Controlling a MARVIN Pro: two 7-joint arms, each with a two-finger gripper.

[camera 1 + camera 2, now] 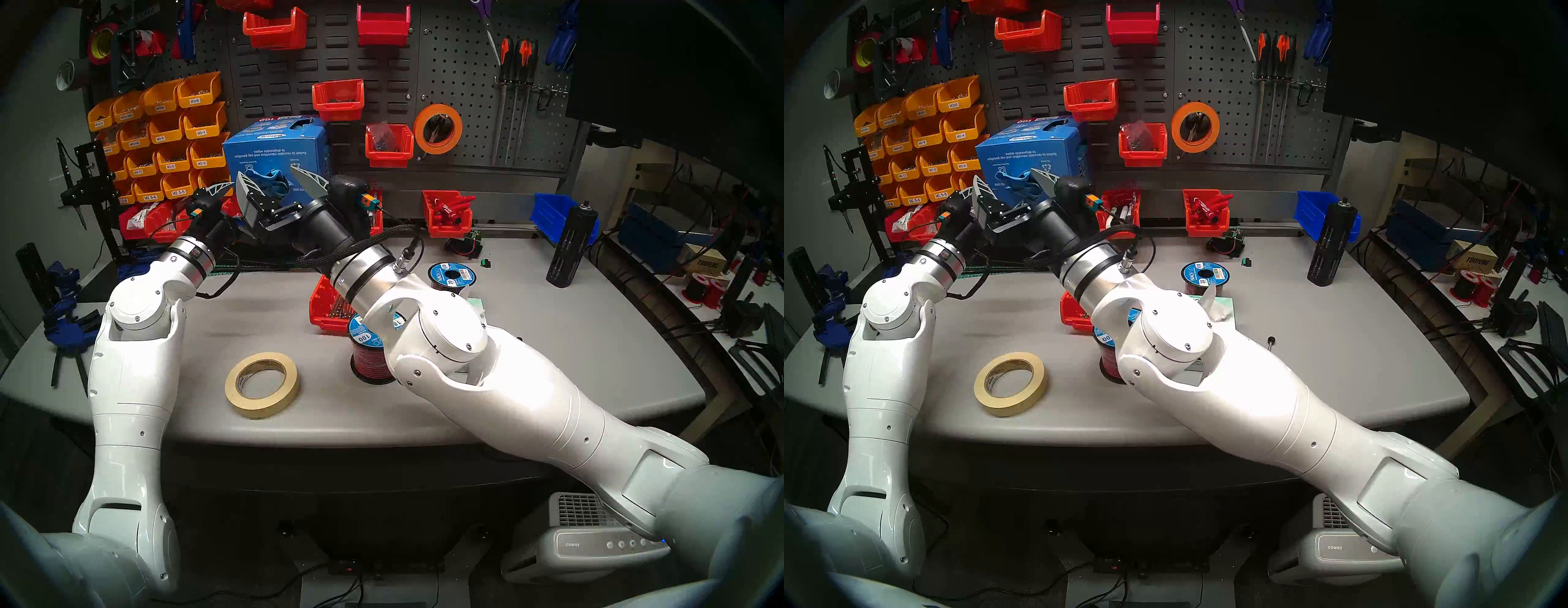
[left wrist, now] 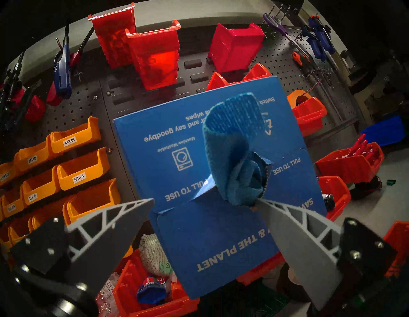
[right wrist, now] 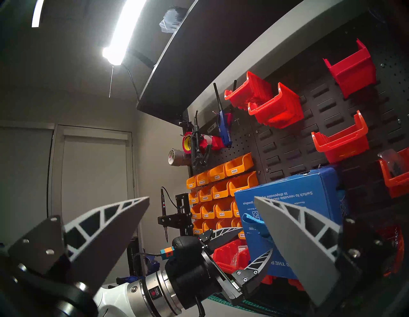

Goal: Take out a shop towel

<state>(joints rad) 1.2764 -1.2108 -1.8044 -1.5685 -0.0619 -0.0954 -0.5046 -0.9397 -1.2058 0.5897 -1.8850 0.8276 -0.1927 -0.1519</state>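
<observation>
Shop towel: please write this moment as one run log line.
shop towel: partly out of blue carton | left gripper: open | right gripper: open, empty

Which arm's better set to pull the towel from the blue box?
Left. In its wrist view the open left gripper faces the shop towel poking from the blue carton. The right gripper, also open, points past the carton's left side.

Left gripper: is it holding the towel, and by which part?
Nothing is held. The left gripper is open in front of the carton; the towel hangs from the slot, ungripped.
</observation>
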